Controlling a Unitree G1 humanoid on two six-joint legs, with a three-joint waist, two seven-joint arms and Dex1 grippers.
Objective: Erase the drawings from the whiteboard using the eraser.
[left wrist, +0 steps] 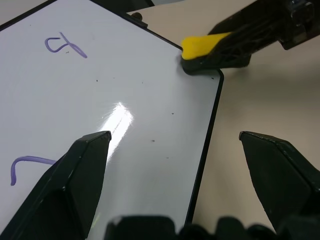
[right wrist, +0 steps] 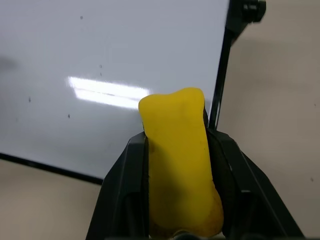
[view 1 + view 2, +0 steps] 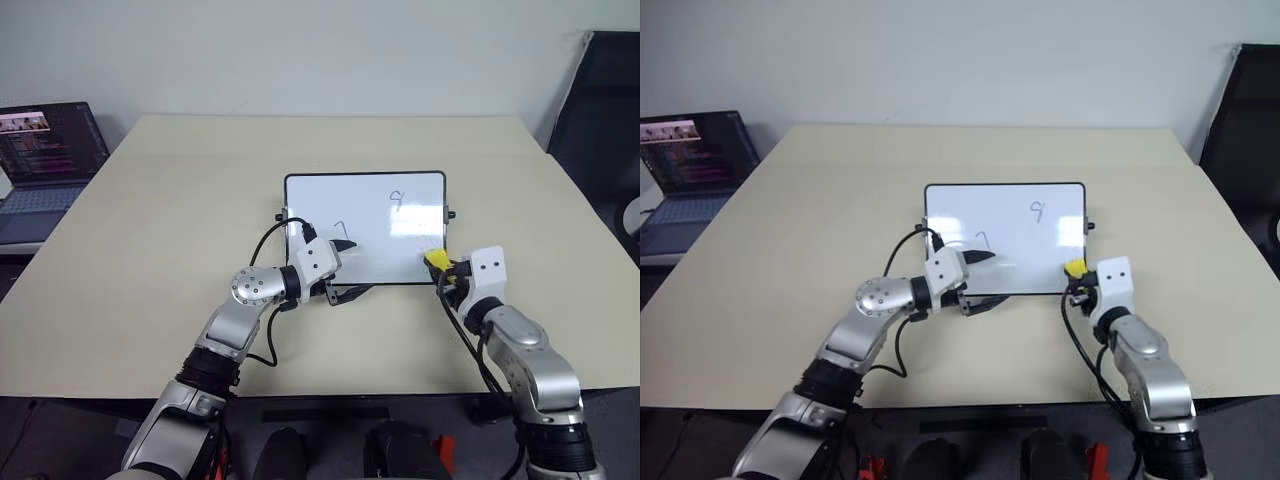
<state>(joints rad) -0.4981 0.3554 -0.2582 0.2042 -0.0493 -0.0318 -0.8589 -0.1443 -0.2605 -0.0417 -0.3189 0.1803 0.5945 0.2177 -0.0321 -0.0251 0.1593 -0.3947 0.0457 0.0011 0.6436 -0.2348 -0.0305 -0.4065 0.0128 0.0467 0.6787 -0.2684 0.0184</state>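
Note:
The whiteboard (image 3: 400, 245) lies flat in the middle of the table. A small "9"-like drawing (image 3: 397, 200) sits near its far right, and a second curved stroke (image 1: 30, 162) near its left centre is partly hidden by my left gripper in the head views. My left gripper (image 3: 355, 267) is open and straddles the board's near edge, one finger (image 1: 75, 180) over the white surface and the other off it. My right gripper (image 2: 177, 165) is shut on the yellow eraser (image 3: 436, 259), which rests at the board's near right corner.
An open laptop (image 3: 45, 160) stands on a lower surface off the table's far left. A black chair (image 3: 600, 100) is at the far right. The beige table (image 3: 180, 200) has free room on every side of the board.

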